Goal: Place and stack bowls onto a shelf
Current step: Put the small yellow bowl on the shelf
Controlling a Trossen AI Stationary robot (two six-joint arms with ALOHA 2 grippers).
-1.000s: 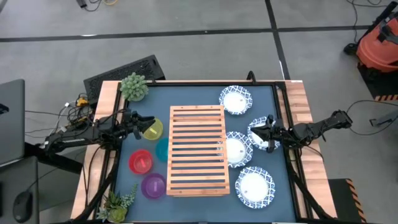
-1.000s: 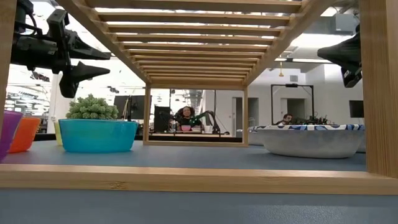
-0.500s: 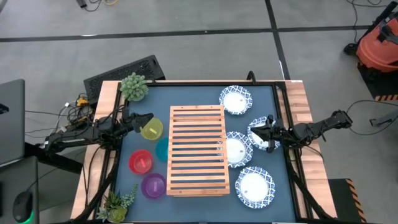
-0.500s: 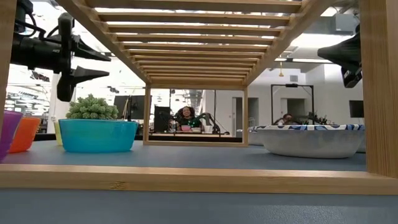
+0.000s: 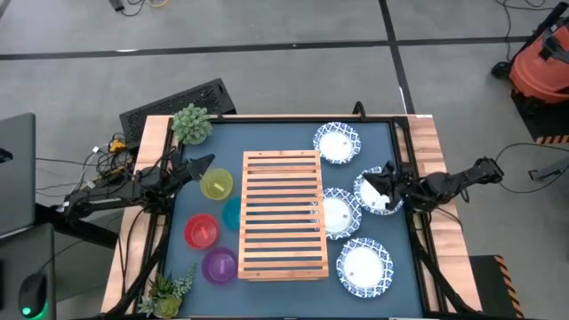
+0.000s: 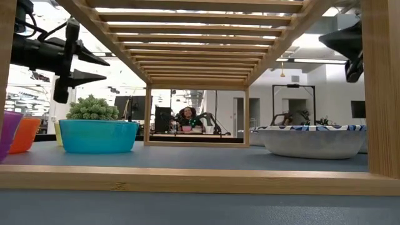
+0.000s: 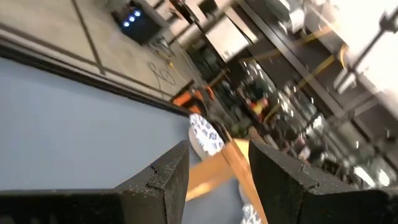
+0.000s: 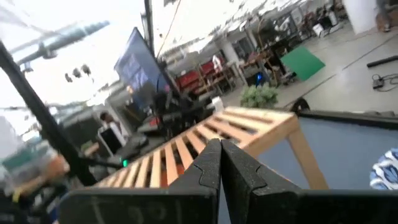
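The slatted wooden shelf [image 5: 282,213] stands mid-worktop [image 5: 356,142]. Coloured bowls lie at its 9 o'clock; the yellow bowl [image 5: 216,185] is nearest the left hand [image 5: 203,164], fingers partly open. Patterned dishes lie at 3 o'clock, where the right hand [image 5: 388,176] hovers, fingers pressed together, holding nothing.

Slatted wooden shelf [image 5: 282,214] mid-table, four coloured bowls [image 5: 216,184] left, patterned dishes [image 5: 337,142] right, all unstacked

From my remote station: grey concrete floor [image 5: 267,53], an orange vacuum [image 5: 540,64], bright workshop with desks [image 6: 194,134] beyond.
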